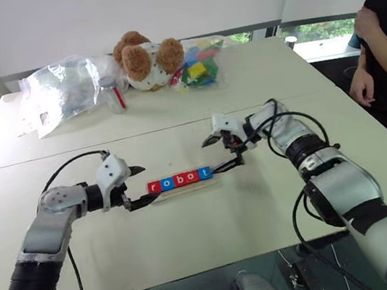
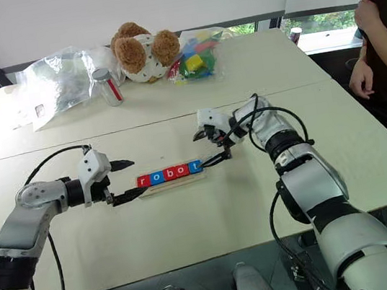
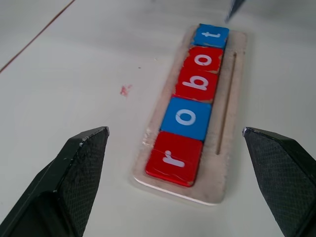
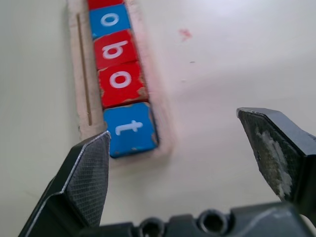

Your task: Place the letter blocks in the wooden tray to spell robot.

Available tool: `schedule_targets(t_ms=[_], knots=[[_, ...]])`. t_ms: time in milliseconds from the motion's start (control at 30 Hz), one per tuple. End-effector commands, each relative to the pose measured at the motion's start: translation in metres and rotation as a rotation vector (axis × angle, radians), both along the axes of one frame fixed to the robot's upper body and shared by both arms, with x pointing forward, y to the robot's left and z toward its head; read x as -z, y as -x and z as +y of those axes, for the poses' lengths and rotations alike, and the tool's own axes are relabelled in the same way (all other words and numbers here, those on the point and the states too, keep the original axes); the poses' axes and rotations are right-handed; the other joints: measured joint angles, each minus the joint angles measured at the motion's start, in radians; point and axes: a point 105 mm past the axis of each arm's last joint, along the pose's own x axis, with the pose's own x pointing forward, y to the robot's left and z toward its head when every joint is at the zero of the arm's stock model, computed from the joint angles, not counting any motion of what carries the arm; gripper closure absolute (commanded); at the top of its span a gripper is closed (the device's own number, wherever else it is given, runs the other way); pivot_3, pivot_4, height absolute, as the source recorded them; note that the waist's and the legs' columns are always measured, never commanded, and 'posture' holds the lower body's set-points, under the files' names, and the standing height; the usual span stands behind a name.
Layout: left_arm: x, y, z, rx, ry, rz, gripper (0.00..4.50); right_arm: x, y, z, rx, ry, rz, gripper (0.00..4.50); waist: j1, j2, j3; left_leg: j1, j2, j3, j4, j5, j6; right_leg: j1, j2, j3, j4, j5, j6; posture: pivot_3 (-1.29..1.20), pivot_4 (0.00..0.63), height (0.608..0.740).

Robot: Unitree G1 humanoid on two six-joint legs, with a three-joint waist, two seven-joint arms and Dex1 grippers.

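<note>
a: where's the wooden tray (image 1: 185,188)?

b: middle of the frame on the pale table (image 1: 215,244), lying crosswise. five letter blocks (image 3: 189,102) sit in it in a touching row: red r, blue o, red b, red o, blue t.

a: and the grippers?

b: left gripper (image 1: 137,188) is at the tray's r end, left of centre, jaws spread wide, nothing between them. right gripper (image 1: 220,152) is at the t end, just right of centre, jaws also wide apart and empty, one finger close beside the t tile.

a: anything else?

b: a teddy bear (image 1: 142,58) top centre, a clear plastic bag (image 1: 61,88) to its left, a bag of coloured toy blocks (image 1: 199,67) to its right. a person's arm (image 1: 376,52) at the right edge.
</note>
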Motion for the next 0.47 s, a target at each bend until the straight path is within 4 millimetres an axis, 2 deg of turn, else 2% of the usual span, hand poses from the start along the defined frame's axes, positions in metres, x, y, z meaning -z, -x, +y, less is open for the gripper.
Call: schedule_targets(t_ms=[33,133,200,267,367,467], knots=[[-0.012,0.016,0.017,-0.034,0.015,0.0,0.0,-0.012,0.03,-0.022,0.04,-0.117,0.055,0.03,0.007,0.0,0.0,0.0,0.001,-0.003,0.0,0.0,0.0,0.0,-0.001,0.0,0.0,0.0,0.0,0.0,0.15,0.74],[-0.01,0.031,0.036,-0.132,0.042,0.03,0.0,-0.001,0.068,-0.037,0.172,-0.192,0.154,0.03,0.02,0.0,0.0,-0.001,0.0,-0.006,-0.002,0.0,0.0,0.0,-0.005,-0.003,-0.001,-0.001,0.001,0.0,0.15,0.74],[-0.006,0.043,0.044,-0.177,0.052,0.063,0.0,0.013,0.09,-0.041,0.254,-0.213,0.223,0.03,0.02,0.0,0.0,0.0,-0.001,-0.005,-0.001,0.0,0.0,0.0,-0.005,-0.002,-0.001,-0.001,0.001,0.0,0.15,0.74],[-0.001,0.052,0.05,-0.22,0.061,0.089,0.0,0.024,0.105,-0.043,0.333,-0.238,0.266,0.03,0.021,0.0,0.0,0.002,-0.002,-0.005,0.0,0.0,0.0,0.002,-0.005,-0.002,0.0,0.0,0.001,0.0,0.15,0.74],[0.002,0.061,0.059,-0.296,0.137,0.129,0.0,0.03,0.108,-0.051,0.495,-0.296,0.272,0.03,0.024,-0.001,-0.001,0.004,-0.003,-0.006,0.001,-0.003,0.005,0.005,-0.006,-0.003,-0.001,0.0,0.0,0.0,0.15,0.74],[0.006,0.065,0.069,-0.352,0.159,0.158,0.0,0.033,0.108,-0.055,0.582,-0.343,0.278,0.03,0.026,-0.002,-0.001,0.004,-0.005,-0.007,0.001,-0.003,0.005,0.006,-0.006,-0.004,-0.001,0.0,-0.001,0.0,0.15,0.74]])
